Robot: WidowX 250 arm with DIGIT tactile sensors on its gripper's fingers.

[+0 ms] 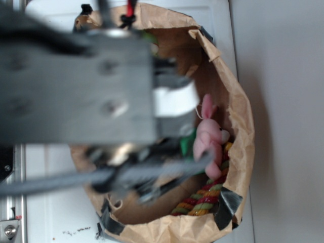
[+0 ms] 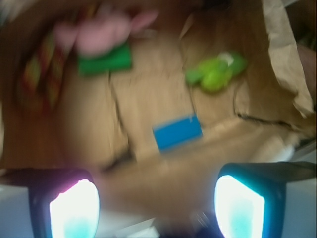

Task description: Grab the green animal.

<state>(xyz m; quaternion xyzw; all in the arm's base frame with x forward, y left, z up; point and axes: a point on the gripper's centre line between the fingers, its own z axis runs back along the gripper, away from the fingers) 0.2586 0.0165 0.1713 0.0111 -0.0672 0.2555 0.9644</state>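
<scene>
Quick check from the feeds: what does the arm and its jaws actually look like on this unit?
In the exterior view the arm is a blurred dark grey, boxy body with round screw marks, a white block at its front and black cabling. In the wrist view the gripper shows two dark-framed fingers with glowing whitish-cyan pads.

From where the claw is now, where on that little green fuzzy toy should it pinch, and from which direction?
Best to pinch the green toy across its plump middle, coming straight down from above. It lies flat and alone on the brown paper floor of the bag, away from the blue block and green block. The open gripper looks wide enough. The picture is blurry, so finer details are unclear.
</scene>
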